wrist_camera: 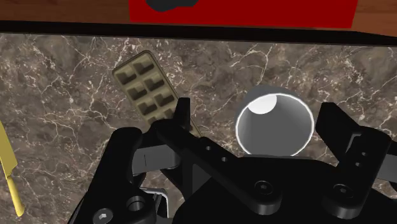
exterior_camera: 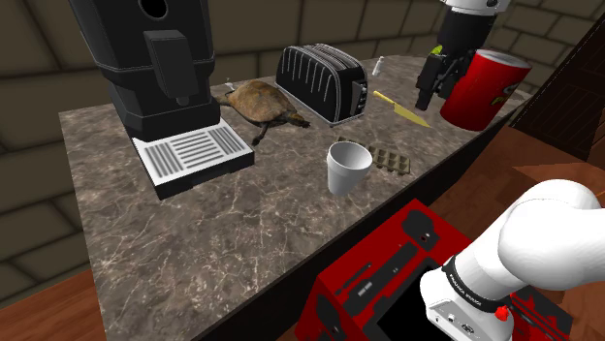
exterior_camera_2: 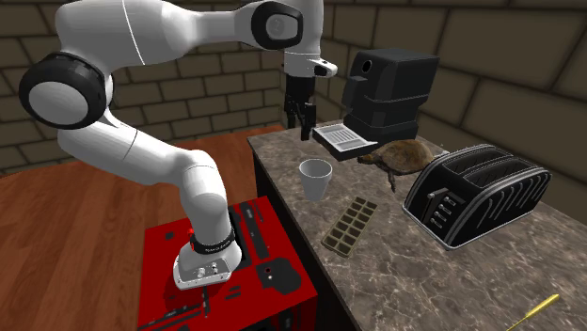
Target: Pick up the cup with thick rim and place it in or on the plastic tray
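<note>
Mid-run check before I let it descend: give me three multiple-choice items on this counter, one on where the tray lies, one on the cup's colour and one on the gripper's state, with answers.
1. Where is the tray?
A) flat on the counter, beside the cup and apart from it
B) under the cup
C) leaning upright against the cup

2. What colour is the cup?
A) red
B) white
C) yellow

3. What is the state of the gripper?
A) shut on the cup
B) shut on the tray
C) open, above the cup, touching nothing

Answers:
1 A: the second exterior view shows bare counter between tray and cup.
2 B: the cup reads plain white in the shoulder view.
3 C: the wrist view shows the fingers apart, with the cup below and between them, untouched.
</note>
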Controlling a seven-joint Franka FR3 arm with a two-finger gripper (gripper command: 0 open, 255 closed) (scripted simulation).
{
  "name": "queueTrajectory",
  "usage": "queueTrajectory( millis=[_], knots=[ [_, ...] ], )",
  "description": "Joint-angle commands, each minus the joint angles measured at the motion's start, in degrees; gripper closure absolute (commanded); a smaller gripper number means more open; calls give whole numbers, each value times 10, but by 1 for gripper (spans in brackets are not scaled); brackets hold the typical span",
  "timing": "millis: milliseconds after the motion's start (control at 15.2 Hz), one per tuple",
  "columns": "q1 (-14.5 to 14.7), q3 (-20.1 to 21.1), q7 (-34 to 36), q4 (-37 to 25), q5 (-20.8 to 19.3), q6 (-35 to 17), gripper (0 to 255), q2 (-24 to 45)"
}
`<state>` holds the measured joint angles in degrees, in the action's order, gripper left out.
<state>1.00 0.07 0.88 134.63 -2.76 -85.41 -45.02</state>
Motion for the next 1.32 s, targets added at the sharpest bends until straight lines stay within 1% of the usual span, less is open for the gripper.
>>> queueTrajectory(
  millis=[0, 264, 528, 792, 1056, 1254],
  knots=[
    [0, 0, 0, 0, 0, 0, 0, 0],
    [0, -12, -2, 54, 10, -90, 0, 26],
    [1, -24, -7, 96, 22, -182, 0, 68],
    [5, -36, -16, 123, 37, -277, 0, 127],
    [13, -48, -31, 136, 59, -371, 0, 200],
    [15, -48, -32, 151, 62, -398, 0, 212]
  ],
)
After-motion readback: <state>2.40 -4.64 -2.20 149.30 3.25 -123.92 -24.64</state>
